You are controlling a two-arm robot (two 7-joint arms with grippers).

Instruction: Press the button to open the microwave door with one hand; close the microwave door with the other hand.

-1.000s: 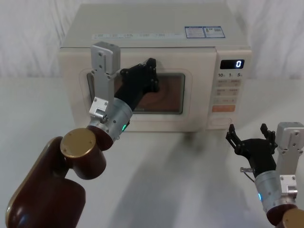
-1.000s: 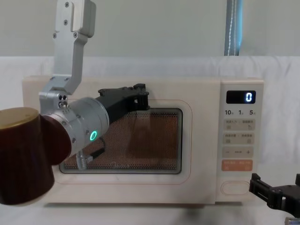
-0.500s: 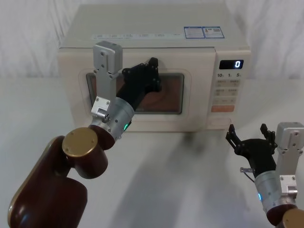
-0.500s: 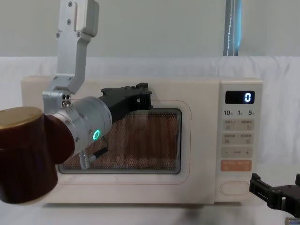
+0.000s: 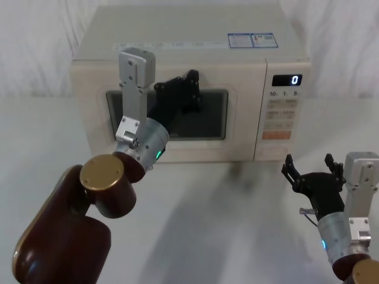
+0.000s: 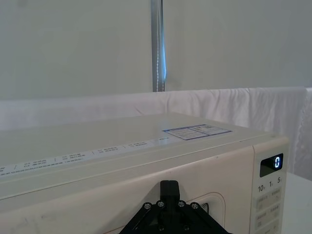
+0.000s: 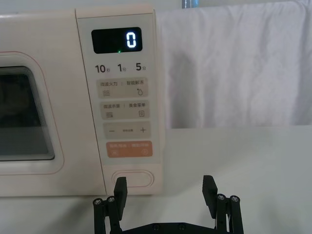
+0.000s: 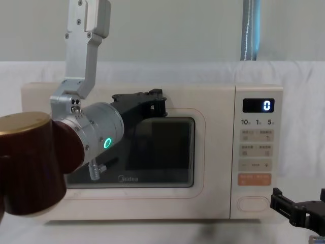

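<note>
The microwave door [image 5: 240, 133] sits flush with the cream oven, its window dark [image 8: 162, 152]. My left gripper [image 5: 190, 89] is shut, and its black fingertips [image 8: 157, 101] press against the door's upper frame above the window. In the left wrist view the left gripper [image 6: 169, 187] is right at the oven's front top edge. The oval button [image 7: 132, 178] lies at the bottom of the control panel [image 8: 253, 204]. My right gripper [image 7: 165, 189] hangs open low in front of that button without touching it [image 5: 309, 168].
The control panel's display [image 7: 130, 40] reads 0, and an orange key [image 7: 129, 148] sits just above the button. The oven stands on a white cloth-covered table [image 5: 225, 219] with open room in front. A white backdrop and a pole [image 8: 251, 30] stand behind.
The window has gone from lit orange to dark, and the door has closed flush against the oven. My left gripper pushed slightly forward with it. The right arm has not moved.
</note>
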